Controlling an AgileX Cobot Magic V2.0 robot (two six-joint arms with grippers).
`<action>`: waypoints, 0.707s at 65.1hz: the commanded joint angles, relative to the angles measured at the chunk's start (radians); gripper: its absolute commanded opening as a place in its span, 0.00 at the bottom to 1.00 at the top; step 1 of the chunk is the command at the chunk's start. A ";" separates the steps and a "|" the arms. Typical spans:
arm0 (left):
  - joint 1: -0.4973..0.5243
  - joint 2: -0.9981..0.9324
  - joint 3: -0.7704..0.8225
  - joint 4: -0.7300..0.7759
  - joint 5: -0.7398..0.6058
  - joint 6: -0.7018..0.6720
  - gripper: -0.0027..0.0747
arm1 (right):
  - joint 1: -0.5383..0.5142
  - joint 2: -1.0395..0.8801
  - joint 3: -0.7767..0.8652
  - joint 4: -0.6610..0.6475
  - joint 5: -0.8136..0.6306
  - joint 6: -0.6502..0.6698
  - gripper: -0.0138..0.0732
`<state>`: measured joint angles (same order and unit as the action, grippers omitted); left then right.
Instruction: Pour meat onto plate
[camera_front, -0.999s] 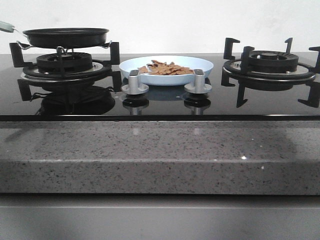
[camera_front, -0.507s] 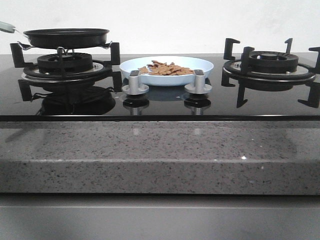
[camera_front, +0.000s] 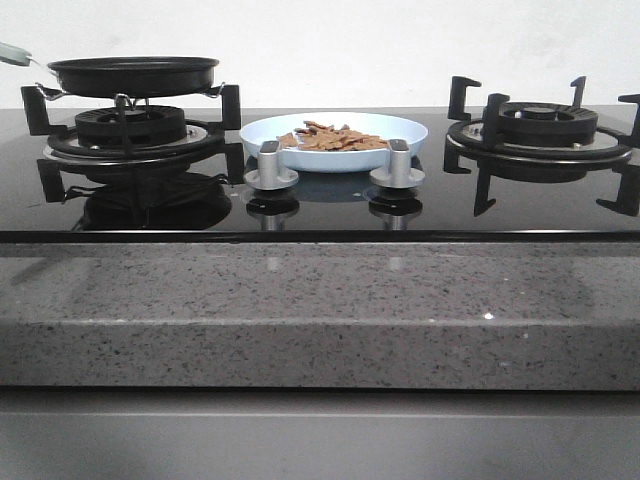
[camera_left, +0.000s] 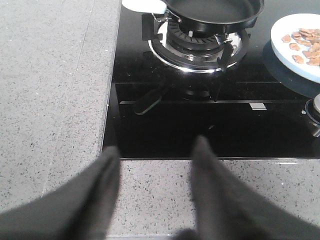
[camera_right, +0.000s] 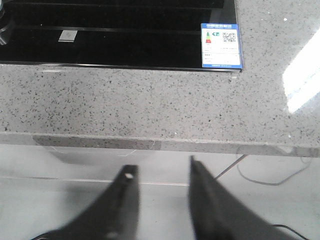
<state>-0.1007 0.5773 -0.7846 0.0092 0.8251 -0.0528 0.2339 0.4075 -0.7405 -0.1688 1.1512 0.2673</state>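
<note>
You can judge that the pouring itself is already done: the meat (camera_front: 332, 138) lies in a heap on the plate (camera_front: 412, 128), and the frying pan (camera_front: 132, 72) sits level on the burner grate (camera_front: 130, 128) and looks empty in the left wrist view. So the step in hand seems to be the retreat, and the next move asks little from you; I would only check that no strip remains in the pan, and then bring both arms to rest. Look now at your left gripper (camera_left: 156, 161). Its two dark fingers (camera_left: 210, 170) are spread apart, they hold nothing and touch nothing, and they hang above the grey stone counter (camera_left: 55, 90) at the near edge of the black glass hob (camera_left: 210, 125). From this gripper the pan is ahead, well apart, and the plate is ahead and off to its right side, also well apart. Your right gripper (camera_right: 159, 176) is also parted and empty. It hangs in front of the counter edge, higher than the stone top, with the hob and a blue energy label (camera_right: 220, 45) ahead of it. Neither the plate nor the meat shows in the right wrist view.
</note>
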 joint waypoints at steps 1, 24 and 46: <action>0.003 0.001 -0.024 0.003 -0.082 -0.011 0.22 | -0.005 0.009 -0.022 -0.016 -0.055 -0.004 0.27; 0.003 0.001 -0.024 -0.009 -0.108 -0.011 0.01 | -0.005 0.009 -0.022 -0.014 -0.051 -0.003 0.08; 0.003 0.001 -0.024 -0.009 -0.110 -0.011 0.01 | -0.005 0.009 -0.022 -0.014 -0.051 -0.003 0.08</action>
<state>-0.1007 0.5773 -0.7846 0.0072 0.7979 -0.0528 0.2339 0.4075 -0.7405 -0.1688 1.1535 0.2673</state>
